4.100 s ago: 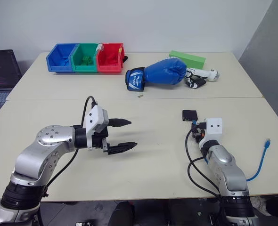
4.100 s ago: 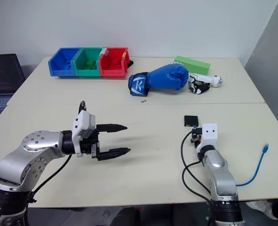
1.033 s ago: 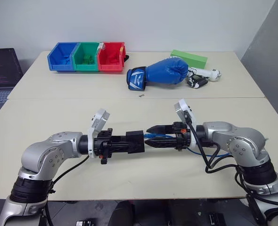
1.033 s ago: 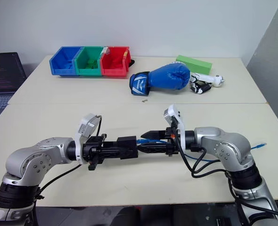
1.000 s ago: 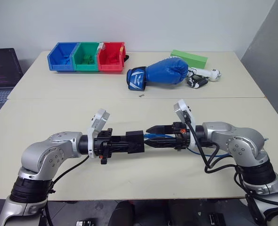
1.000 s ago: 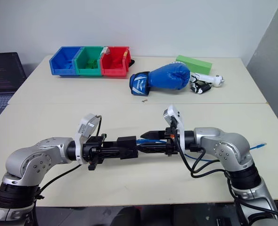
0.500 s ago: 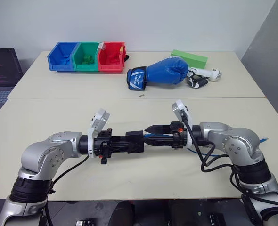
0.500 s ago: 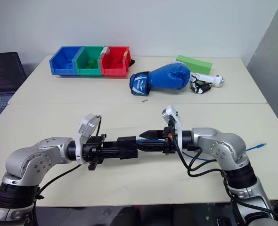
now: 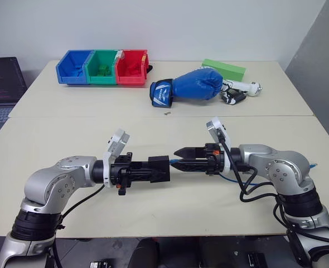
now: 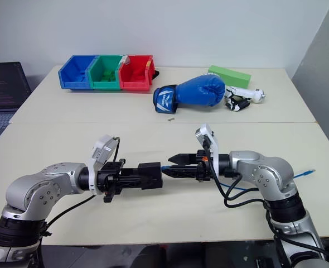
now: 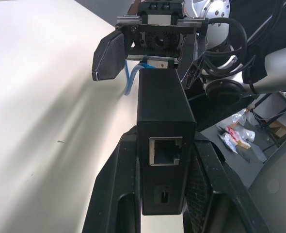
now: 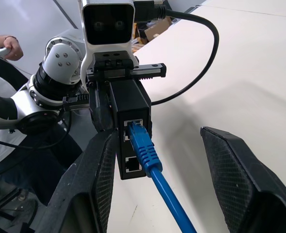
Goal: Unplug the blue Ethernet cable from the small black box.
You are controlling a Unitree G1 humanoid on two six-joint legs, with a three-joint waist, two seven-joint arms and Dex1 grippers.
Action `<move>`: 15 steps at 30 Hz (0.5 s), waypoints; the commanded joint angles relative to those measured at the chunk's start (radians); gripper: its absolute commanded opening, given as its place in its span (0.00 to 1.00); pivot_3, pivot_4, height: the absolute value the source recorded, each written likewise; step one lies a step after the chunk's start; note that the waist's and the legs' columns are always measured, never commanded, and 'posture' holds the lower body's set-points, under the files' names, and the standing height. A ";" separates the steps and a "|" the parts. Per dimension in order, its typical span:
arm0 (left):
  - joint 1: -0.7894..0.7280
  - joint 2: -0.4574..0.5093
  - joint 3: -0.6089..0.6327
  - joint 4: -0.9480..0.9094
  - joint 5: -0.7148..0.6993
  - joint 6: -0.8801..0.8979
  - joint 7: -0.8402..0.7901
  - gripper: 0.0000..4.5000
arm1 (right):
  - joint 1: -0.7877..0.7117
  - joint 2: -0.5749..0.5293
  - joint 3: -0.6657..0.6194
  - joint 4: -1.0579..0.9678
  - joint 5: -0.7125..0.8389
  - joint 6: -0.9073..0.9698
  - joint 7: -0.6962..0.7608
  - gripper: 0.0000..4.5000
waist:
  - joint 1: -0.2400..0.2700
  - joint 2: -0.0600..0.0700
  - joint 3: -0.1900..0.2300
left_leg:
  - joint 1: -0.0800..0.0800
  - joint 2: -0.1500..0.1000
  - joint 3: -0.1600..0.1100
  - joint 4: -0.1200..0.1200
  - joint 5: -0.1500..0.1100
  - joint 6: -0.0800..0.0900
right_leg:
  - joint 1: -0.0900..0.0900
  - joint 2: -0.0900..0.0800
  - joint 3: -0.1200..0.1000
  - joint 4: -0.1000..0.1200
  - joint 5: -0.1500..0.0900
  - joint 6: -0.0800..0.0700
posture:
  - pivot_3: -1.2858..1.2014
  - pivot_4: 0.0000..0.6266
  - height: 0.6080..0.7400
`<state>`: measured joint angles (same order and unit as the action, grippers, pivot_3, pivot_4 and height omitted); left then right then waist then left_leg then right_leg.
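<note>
The small black box [image 9: 159,168] hangs above the table, and my left gripper [image 9: 153,169] is shut on it from the left; its fingers [image 11: 115,194] clamp the box [image 11: 165,121] on both sides. The blue Ethernet cable [image 12: 168,196] has its plug [image 12: 139,138] seated in a port on the box's [image 12: 128,104] right end. My right gripper [image 9: 178,157] faces the box from the right and is open. Its fingers [image 12: 235,170] stand wide on either side of the plug without touching it. The cable trails back under the right arm, and its loose end [image 10: 308,173] lies at the table's right edge.
At the back of the table sit a blue boxing glove [image 9: 189,86], a row of blue, green and red bins [image 9: 103,68], a green block [image 9: 223,68] and a small white object [image 9: 243,86]. A laptop [image 9: 0,84] stands far left. A person's hand [image 12: 9,46] shows beyond the left arm.
About four seconds ago the box lay on the table and my left gripper was open and empty; now it holds the box, with the right gripper facing it. My right gripper drew back slightly in the last second.
</note>
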<state>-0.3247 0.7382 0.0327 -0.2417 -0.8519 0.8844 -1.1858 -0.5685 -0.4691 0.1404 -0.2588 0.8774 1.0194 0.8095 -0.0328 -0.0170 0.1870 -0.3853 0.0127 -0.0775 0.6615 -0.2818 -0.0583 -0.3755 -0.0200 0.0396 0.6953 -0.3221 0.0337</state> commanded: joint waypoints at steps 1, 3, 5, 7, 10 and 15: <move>-0.004 0.001 0.009 -0.015 -0.006 -0.012 -0.001 0.18 | -0.015 -0.009 -0.005 -0.034 -0.003 -0.008 0.021 0.55 | 0.000 0.000 0.000 | 0.000 0.000 0.000 0.000 0.000 0.000 | 0.000 0.000 0.000 0.000 0.000 0.000 | 0.52 0.24 1.00; -0.004 0.000 0.009 -0.015 -0.006 -0.012 0.000 0.18 | -0.015 -0.009 -0.002 -0.039 -0.004 -0.007 0.022 0.49 | 0.000 0.000 0.000 | 0.000 0.000 0.000 0.000 0.000 0.000 | 0.000 0.000 0.000 0.000 0.000 0.000 | 0.52 0.24 1.00; -0.003 -0.001 0.007 -0.016 -0.005 -0.012 0.002 0.18 | -0.015 -0.009 -0.001 -0.041 -0.007 -0.007 0.023 0.39 | 0.000 0.000 0.000 | 0.000 0.000 0.000 0.000 0.000 0.000 | 0.000 0.000 0.000 0.000 0.000 0.000 | 0.52 0.24 1.00; -0.002 -0.002 0.004 -0.018 -0.004 -0.012 0.002 0.18 | -0.017 -0.010 0.000 -0.042 -0.011 -0.007 0.022 0.28 | 0.000 0.000 0.000 | 0.000 0.000 0.000 0.000 0.000 0.000 | 0.000 0.000 0.000 0.000 0.000 0.000 | 0.52 0.24 1.00; -0.002 -0.005 0.004 -0.020 -0.007 -0.010 0.009 0.18 | -0.018 -0.012 0.003 -0.044 -0.017 -0.008 0.024 0.13 | 0.000 0.000 0.000 | 0.000 0.000 0.000 0.000 0.000 0.000 | 0.000 0.000 0.000 0.000 0.000 0.000 | 0.52 0.24 1.00; -0.005 -0.015 0.002 -0.016 -0.006 -0.010 0.018 0.18 | -0.018 -0.015 0.007 -0.048 -0.017 -0.007 0.030 0.00 | 0.000 0.000 0.000 | 0.000 0.000 0.000 0.000 0.000 0.000 | 0.000 0.000 0.000 0.000 0.000 0.000 | 0.52 0.24 1.00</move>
<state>-0.3226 0.7319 0.0329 -0.2362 -0.8439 0.8847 -1.1667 -0.5691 -0.4806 0.1473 -0.2753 0.8674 1.0176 0.8383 -0.0327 -0.0170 0.1870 -0.3856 0.0128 -0.0775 0.6614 -0.2818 -0.0583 -0.3758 -0.0201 0.0396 0.6953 -0.3221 0.0337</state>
